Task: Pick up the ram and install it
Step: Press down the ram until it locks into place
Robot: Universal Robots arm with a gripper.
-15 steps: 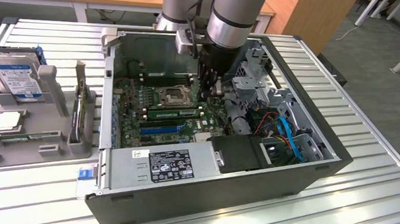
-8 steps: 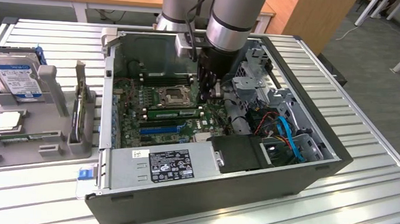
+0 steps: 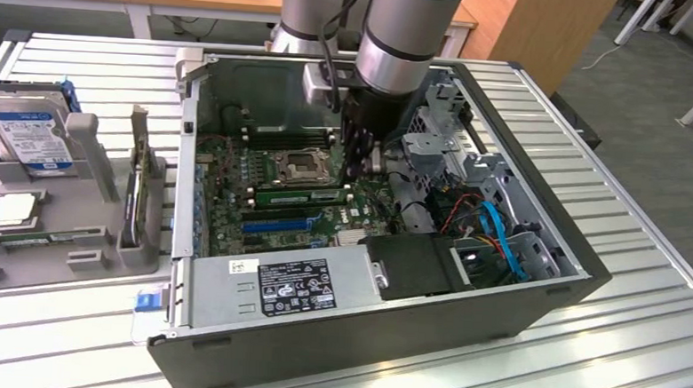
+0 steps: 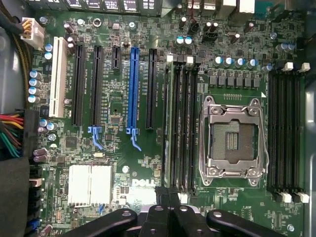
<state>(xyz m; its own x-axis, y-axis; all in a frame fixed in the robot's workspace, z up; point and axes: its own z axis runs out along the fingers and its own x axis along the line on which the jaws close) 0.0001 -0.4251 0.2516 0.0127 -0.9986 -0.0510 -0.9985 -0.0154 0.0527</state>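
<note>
Inside an open computer case (image 3: 557, 258), the ram (image 4: 169, 128), a thin green stick, stands on edge in a motherboard slot beside the empty processor socket (image 4: 232, 140). The gripper (image 4: 167, 193), its 2 fingers pressed together and holding nothing, sits over 1 end of the stick. The stick looks light, stiff and fragile, and is best held by its bare edges.

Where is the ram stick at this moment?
The ram stands on edge on the motherboard, between the empty processor socket and the blue slots, with the shut gripper at its end toward the exterior view's right.
</note>
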